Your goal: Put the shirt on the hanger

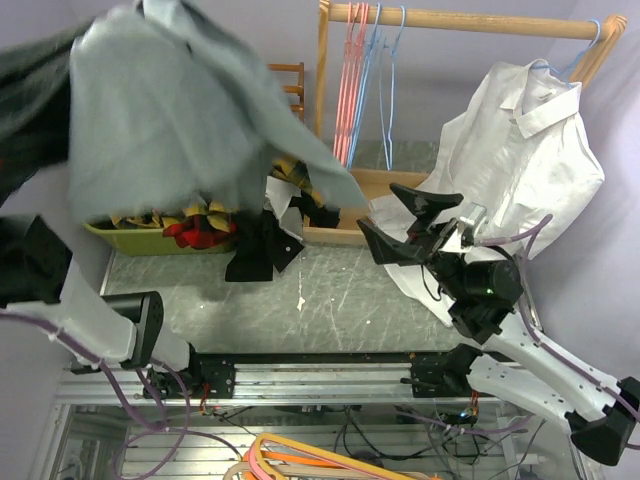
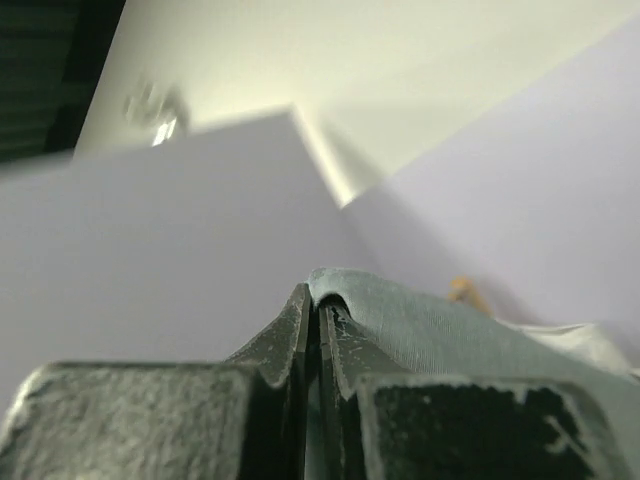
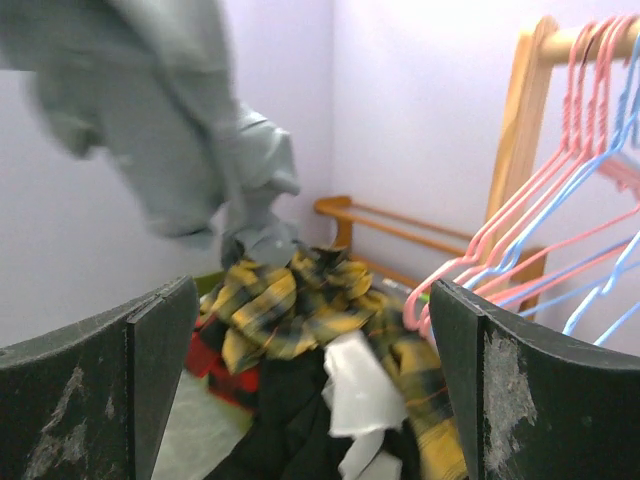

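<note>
Top external view gives you the large, plain grey shirt [image 1: 180, 110] of soft thin fabric lifted high at the upper left, well above the grey worktop [image 1: 330, 300]. It spreads as a broad, blurred sheet, with one pointed flap drooping to the right over the heap of clothes; its collar and buttons cannot be made out. On the left wrist view your left fingers [image 2: 298, 335] are pressed together on a small fold of that shirt, whose fine weave curves over their tips and falls away to the right. Your right fingers [image 1: 422, 198] stand wide apart, holding nothing, high over the worktop's right side, just beside a white collared shirt [image 1: 520, 150]. Through the right wrist view the grey cloth hangs crumpled above a yellow-and-black plaid shirt [image 3: 290, 310]. The thin light-blue wire hanger [image 1: 387, 100] hangs on the wooden rail [image 1: 470, 18] next to pink hangers [image 1: 350, 80], apart from the grey shirt.
</note>
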You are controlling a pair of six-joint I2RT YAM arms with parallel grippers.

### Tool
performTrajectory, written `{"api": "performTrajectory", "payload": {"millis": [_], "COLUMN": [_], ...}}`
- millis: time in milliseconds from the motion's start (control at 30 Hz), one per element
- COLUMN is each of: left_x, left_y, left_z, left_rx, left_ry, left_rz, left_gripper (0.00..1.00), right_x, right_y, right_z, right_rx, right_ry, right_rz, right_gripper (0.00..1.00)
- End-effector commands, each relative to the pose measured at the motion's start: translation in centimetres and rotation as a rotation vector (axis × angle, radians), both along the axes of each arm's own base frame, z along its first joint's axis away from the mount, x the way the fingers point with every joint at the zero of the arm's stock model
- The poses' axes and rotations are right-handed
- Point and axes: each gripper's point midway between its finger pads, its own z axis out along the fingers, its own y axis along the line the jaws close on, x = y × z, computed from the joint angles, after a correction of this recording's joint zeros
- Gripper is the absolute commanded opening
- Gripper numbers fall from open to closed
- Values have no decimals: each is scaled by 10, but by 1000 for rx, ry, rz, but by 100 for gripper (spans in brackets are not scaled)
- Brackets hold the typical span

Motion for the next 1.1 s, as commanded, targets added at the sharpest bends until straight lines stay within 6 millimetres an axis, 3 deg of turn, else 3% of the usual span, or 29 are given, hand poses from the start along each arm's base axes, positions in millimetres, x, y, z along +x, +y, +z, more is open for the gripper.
{"api": "performTrajectory", "payload": {"millis": [0,67,200,367,500,600,667,867,900,1000,1067], "left_x": [-125,-135,-122,-91,-37,35,79,171,188,235,254], "left_y": [-38,-38,-33,-25,-8,13,24,42,37,-3,-35], "left_z": [-18,-17,-7,3,13,6,-8,-58,-71,-131,-178], "left_rx": [217,210,156,100,22,-47,-73,-122,-115,-19,75], "left_ry": [-264,-294,-265,-220,-118,42,142,375,420,578,663], "left_rz": [-251,-237,-215,-164,-99,-59,-47,39,67,181,224], "left_gripper": [13,13,13,14,14,15,16,15,15,15,15], "right_x": [3,5,12,12,13,24,30,32,29,22,24], "right_y": [-9,-3,15,62,63,52,44,30,30,34,33], "right_z": [37,40,39,-3,-28,-44,-52,-67,-70,-78,-79], "right_rx": [62,66,41,-96,-115,-116,-114,-113,-115,-147,-164], "right_ry": [-183,-195,-206,-211,-190,-140,-108,-35,-27,-33,-14], "right_rz": [-92,-82,-46,118,119,40,-14,-55,-43,-4,-18], "right_gripper": [100,100,100,100,100,100,100,100,100,100,100]}}
